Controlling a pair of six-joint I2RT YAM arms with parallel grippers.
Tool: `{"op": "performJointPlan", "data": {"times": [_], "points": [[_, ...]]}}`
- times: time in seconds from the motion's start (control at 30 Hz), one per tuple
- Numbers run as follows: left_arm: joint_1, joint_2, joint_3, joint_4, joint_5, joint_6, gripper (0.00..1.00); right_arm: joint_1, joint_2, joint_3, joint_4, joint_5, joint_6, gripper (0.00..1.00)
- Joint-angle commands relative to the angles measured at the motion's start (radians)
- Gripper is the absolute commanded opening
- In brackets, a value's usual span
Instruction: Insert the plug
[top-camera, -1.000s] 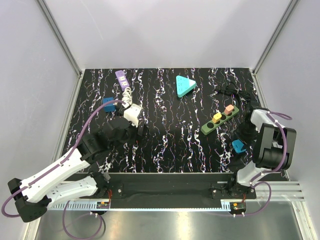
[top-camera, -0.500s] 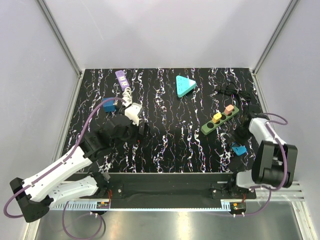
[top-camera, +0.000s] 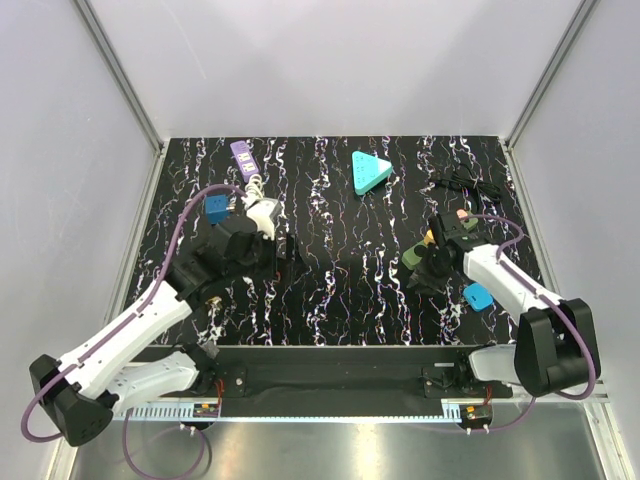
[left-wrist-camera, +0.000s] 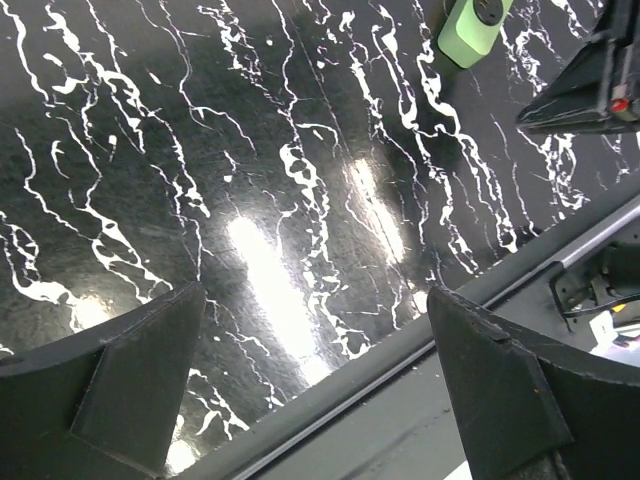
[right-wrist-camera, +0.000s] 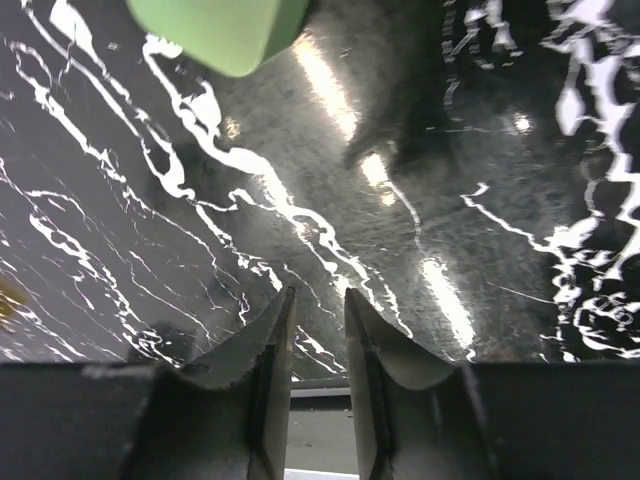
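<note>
Plug (top-camera: 265, 212), apparently the blue block at the table's left, lies just beyond the wide-open, empty left gripper (top-camera: 283, 258). Right gripper (right-wrist-camera: 318, 345), jaws nearly together, holds nothing beside the green power strip (top-camera: 415, 256).

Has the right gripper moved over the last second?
Yes. The right gripper swung left, from beside the blue block at the table's right to the near end of the green power strip.

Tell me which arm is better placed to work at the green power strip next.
Right, probably. The right gripper hovers beside the green power strip, jaws nearly closed and empty. The left gripper is wide open, far across the table.
</note>
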Motion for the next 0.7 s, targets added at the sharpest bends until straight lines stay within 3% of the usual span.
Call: {"op": "performJointPlan", "data": {"times": [0.0, 0.13, 0.23, 0.3, 0.33, 0.43, 0.53, 0.67], "points": [[0.037, -0.001, 0.066, 0.030, 0.028, -0.022, 0.99, 0.043, 0.033, 0.056, 0.048, -0.011, 0.018, 0.35], [0.167, 0.040, 0.091, -0.033, -0.125, -0.080, 0.99, 0.107, 0.076, 0.103, 0.076, -0.059, -0.014, 0.45], [0.373, 0.122, 0.157, -0.143, -0.294, -0.191, 0.99, 0.120, 0.052, 0.099, 0.132, -0.111, -0.036, 0.52], [0.470, 0.169, 0.165, -0.214, -0.295, -0.254, 0.99, 0.120, 0.021, 0.091, 0.169, -0.133, -0.042, 0.59], [0.567, 0.177, 0.142, -0.237, -0.290, -0.348, 0.99, 0.121, 0.013, 0.088, 0.177, -0.149, -0.055, 0.70], [0.729, 0.197, 0.058, -0.279, -0.223, -0.474, 0.99, 0.121, -0.004, 0.088, 0.198, -0.176, -0.091, 0.84], [0.805, 0.234, 0.008, -0.277, -0.173, -0.525, 0.99, 0.121, -0.005, 0.093, 0.203, -0.195, -0.118, 0.87], [0.811, 0.306, 0.002, -0.257, -0.221, -0.538, 0.99, 0.121, 0.002, 0.108, 0.214, -0.222, -0.143, 0.91]]}}
